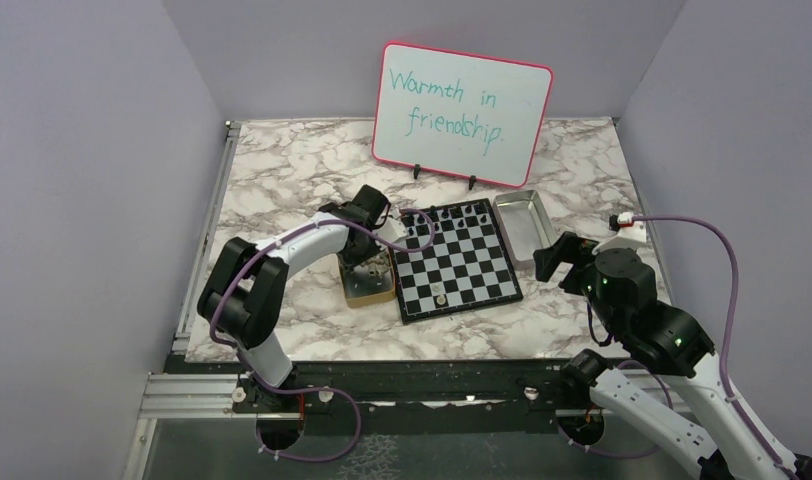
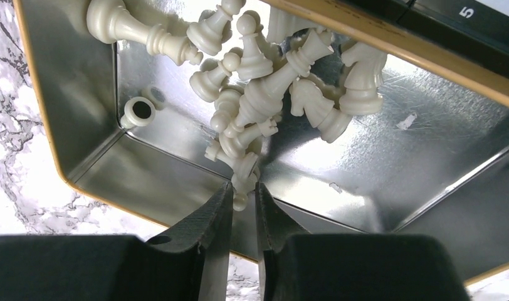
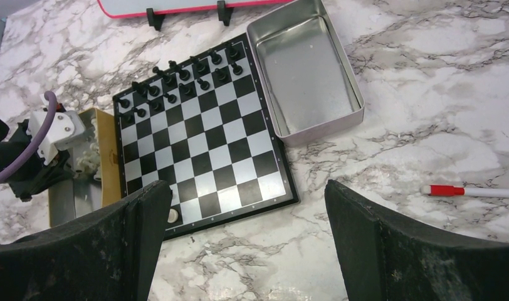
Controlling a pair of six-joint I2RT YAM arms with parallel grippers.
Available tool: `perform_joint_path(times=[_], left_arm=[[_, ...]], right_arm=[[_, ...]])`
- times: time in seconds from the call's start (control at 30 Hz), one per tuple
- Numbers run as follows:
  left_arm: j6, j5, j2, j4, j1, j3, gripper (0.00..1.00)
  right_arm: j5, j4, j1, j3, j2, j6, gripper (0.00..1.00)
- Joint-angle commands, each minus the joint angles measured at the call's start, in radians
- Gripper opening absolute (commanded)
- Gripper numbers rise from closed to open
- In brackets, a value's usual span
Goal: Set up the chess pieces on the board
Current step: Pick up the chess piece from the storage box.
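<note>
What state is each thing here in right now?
Left gripper: jaws nearly together, a cream piece between the tips, grip unclear.
Right gripper: jaws wide open, holding nothing.
Black pieces: standing at the board's far end.
Cream pieces: heaped, lying in the tan box.
Silver tray: lying open beside the board.
Marker: capped, lying flat.
Whiteboard: upright, written on.

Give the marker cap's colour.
Red cap, on a white marker. The right wrist view shows it best.
</note>
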State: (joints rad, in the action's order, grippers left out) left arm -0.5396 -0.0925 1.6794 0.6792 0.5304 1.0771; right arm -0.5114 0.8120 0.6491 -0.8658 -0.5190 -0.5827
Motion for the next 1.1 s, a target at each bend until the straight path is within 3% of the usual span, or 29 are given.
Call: perform_joint_path(times=[0.0, 0.33, 0.77, 1.07], left_arm=[[-0.007, 0.021, -0.038, 0.033, 0.007, 0.02, 0.23], [-0.018, -0.019, -0.012, 0.049, 0.008, 0.014, 0.27], [-0.002, -0.031, -0.006, 0.09, 0.027, 0.071, 0.04], [0.053, 0.026, -0.082, 0.15, 0.044, 0.109, 0.04]], right_arm=[[-0.029, -0.006, 0.008, 0.005, 0.008, 0.007, 0.98], [-0.022, 0.0, 0.008, 0.0, 0.024, 0.011, 0.98], [-0.02, -0.002, 0.008, 0.004, 0.044, 0.009, 0.98], [-0.02, -0.006, 0.008, 0.009, 0.022, 0.007, 0.98]])
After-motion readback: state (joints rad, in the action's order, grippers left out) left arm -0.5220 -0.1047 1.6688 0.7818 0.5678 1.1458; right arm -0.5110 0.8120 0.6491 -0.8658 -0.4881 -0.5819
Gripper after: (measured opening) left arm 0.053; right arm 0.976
